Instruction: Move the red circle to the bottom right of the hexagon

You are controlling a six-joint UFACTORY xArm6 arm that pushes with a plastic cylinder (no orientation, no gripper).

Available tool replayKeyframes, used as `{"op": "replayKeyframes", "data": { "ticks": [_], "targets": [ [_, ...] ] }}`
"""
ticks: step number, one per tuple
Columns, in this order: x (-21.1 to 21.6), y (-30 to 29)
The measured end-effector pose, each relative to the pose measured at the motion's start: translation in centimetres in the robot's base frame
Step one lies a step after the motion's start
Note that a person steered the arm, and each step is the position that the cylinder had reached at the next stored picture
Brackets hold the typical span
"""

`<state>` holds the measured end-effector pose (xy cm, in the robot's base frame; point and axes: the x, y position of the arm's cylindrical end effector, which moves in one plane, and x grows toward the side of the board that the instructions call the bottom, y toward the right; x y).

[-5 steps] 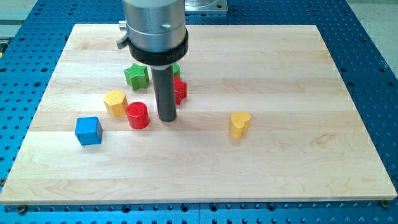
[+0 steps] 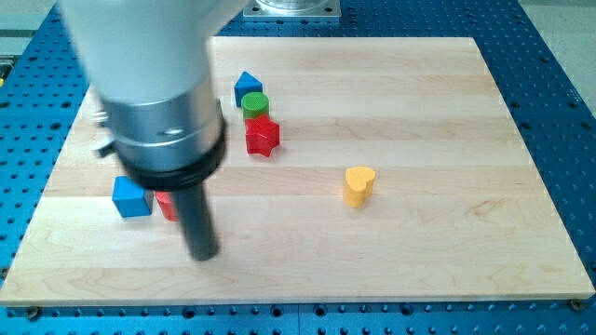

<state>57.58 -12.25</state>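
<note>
Now my tip [image 2: 204,254] — a bare rod, nothing to clench or release — sits just beside the red circle [image 2: 166,205], which lies at its ten o'clock, mostly hidden, touching the blue cube [image 2: 131,197]; the hexagon is hidden.

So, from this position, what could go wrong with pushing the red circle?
1. The arm hides most of the red circle and all of the hexagon, so the target spot cannot be checked.
2. The red circle sits right beside the blue cube; a push toward the view's left would probably move both.
3. My tip is below and right of the circle, so a push from here would likely send it up-left, not to the hexagon's bottom right.
</note>
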Motion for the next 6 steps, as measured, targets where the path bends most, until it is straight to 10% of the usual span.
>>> {"op": "replayKeyframes", "data": {
  "ticks": [6],
  "targets": [
    [-4.3,0.1]
  ]
}}
